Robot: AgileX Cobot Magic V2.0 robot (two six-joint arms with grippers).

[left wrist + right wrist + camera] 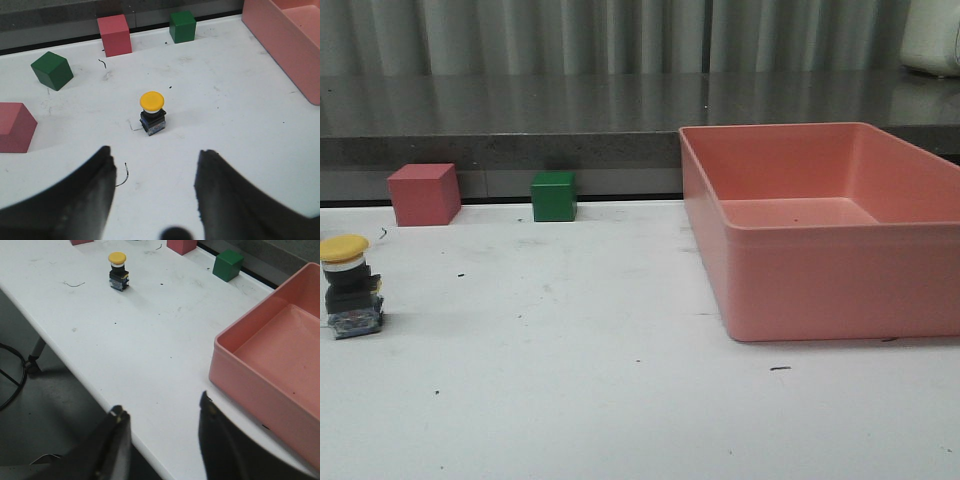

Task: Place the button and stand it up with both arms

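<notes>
Standing upright on the white table (620,400), the small yellow-capped push-button with a black body (348,286) sits well to the left of the large pink plastic bin (820,240), cap up, touched by nothing. Both claws are spread with nothing between their fingers: the left gripper (155,195) hangs near the button, the right gripper (162,440) hovers at the table's edge beside the bin.

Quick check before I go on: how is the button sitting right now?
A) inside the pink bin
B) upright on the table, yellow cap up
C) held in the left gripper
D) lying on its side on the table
B: the button stands on its base on the white table, yellow cap on top, clear of the open left gripper and outside the pink bin.
</notes>
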